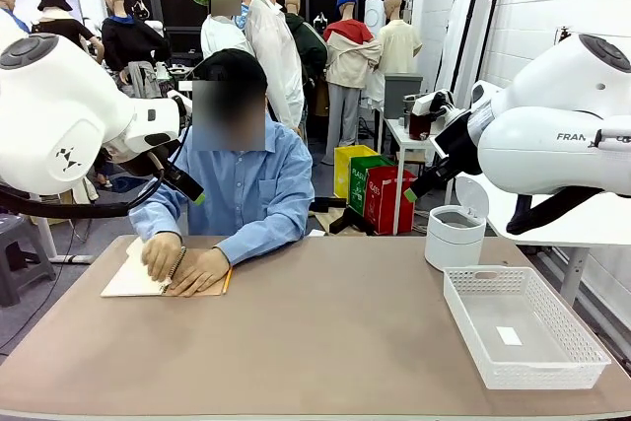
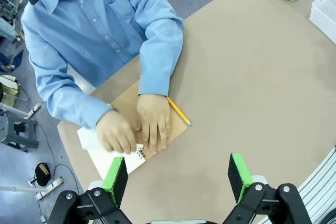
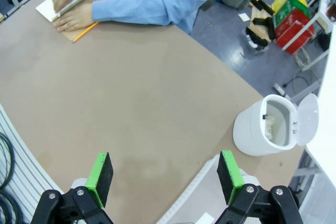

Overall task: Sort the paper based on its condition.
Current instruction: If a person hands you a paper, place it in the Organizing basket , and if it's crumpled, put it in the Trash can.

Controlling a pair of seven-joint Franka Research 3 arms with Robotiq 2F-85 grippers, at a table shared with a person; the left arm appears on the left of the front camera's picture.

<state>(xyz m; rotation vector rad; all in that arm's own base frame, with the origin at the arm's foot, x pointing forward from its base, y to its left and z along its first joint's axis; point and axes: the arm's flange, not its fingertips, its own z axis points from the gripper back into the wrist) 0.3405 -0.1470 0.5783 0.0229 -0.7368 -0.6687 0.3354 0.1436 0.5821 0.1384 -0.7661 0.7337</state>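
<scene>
Left gripper (image 2: 177,179), black with green pads, hangs spread wide with nothing between its fingers, above the brown tabletop (image 2: 252,87) near the person's end. In the left wrist view the thin white paper sheet (image 2: 102,153) lies just beyond its fingertips, toward the left pad. It is a partly bent-up page on top of an open spiral-bound notebook with a brown cardboard cover (image 2: 126,103). Whether the sheet is loose or bound in I cannot tell. A person in a light blue shirt (image 2: 105,30) sits at the far side. Both of the person's hands (image 2: 153,121) rest on the notebook, one covering part of the sheet, the other flat on the cardboard. A yellow pencil (image 2: 178,111) lies along the cover's edge beside that hand.

The right gripper (image 3: 164,176), likewise black with green pads, is spread open and empty. It hangs at the opposite end of the table, well apart from the paper sheet, which sits in the far upper left corner of the right wrist view. Near this gripper stands a round white plastic bin with a flipped-up lid (image 3: 252,135), and under its fingers is the rim of a white plastic mesh basket (image 1: 547,374). Something pale and wrinkled shows inside the bin, too small to tell.
</scene>
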